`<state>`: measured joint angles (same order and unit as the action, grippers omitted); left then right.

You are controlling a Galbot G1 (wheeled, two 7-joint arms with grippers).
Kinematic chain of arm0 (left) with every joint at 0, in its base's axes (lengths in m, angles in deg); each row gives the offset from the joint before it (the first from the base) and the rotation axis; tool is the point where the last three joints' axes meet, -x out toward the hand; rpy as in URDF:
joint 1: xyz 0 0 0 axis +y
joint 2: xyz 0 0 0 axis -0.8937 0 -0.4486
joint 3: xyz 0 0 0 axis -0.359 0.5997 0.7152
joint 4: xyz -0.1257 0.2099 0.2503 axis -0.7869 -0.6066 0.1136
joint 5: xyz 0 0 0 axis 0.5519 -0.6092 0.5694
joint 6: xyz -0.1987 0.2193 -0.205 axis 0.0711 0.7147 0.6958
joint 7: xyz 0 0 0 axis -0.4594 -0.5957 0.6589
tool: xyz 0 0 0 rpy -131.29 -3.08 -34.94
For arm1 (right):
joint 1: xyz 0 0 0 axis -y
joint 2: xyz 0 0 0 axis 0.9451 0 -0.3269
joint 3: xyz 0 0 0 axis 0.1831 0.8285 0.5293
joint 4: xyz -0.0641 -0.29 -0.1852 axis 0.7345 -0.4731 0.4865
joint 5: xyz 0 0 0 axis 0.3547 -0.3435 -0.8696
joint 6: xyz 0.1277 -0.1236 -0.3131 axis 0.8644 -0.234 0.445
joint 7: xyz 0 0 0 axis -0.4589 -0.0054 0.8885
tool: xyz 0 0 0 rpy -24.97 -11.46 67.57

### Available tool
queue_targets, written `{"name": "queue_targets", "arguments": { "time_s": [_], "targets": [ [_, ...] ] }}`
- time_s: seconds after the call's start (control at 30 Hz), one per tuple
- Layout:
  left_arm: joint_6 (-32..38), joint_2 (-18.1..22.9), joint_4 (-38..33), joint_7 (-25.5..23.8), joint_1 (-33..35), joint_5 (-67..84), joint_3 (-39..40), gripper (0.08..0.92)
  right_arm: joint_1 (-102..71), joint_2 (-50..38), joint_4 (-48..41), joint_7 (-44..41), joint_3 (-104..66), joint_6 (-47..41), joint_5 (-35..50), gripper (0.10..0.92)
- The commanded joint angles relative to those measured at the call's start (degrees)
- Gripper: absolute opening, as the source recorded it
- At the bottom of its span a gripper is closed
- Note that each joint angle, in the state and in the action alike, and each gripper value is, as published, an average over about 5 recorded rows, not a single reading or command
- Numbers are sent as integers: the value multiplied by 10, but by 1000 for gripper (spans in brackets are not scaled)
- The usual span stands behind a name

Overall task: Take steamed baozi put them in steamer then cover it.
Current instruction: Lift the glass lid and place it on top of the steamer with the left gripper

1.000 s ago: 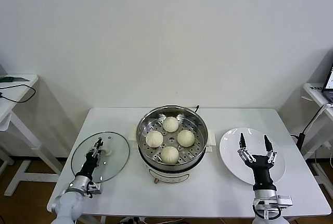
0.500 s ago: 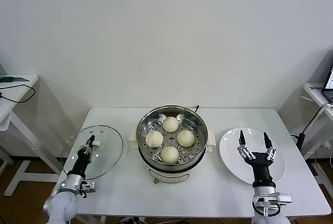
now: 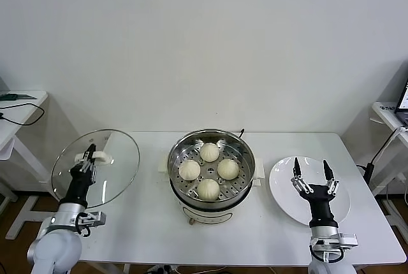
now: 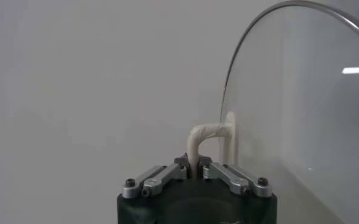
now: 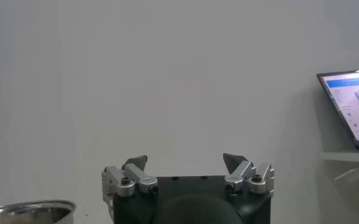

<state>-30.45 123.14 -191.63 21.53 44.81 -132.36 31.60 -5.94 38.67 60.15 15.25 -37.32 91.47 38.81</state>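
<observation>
My left gripper point(image 3: 88, 156) is clenched on the white handle point(image 4: 205, 137) of the cover point(image 3: 95, 167), a round clear glass lid with a thin metal rim; the disc stands tilted up on edge just beyond my fingertips, off the table point(image 3: 146, 229). Well to the side of those fingers sits the steamer point(image 3: 211, 169), shiny steel with a perforated tray, holding four smooth cream baozi point(image 3: 208, 188) with pleated tops. My right gripper point(image 3: 313, 178) hangs spread and empty over the flat white plate point(image 3: 284, 185). I can read no writing on anything.
</observation>
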Motion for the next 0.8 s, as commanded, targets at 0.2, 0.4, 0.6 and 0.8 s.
{"name": "queue_targets", "arguments": {
  "time_s": [0.2,0.4,0.6,0.8],
  "targets": [
    [-253,-152,-164,-34,-68,88,309,189,-5,5,1,-1,-13,3,-2,823],
    [-306,-191,-160,-10,-151,139,414,189,-7,14,-1,-1,-18,3,-9,823],
    [-361,-184,-148,30,-222,177,518,189,-10,21,-1,0,-21,3,-16,823],
    [-404,-151,-130,42,-283,196,581,189,-10,23,-1,1,-25,2,-19,823]
  ]
}}
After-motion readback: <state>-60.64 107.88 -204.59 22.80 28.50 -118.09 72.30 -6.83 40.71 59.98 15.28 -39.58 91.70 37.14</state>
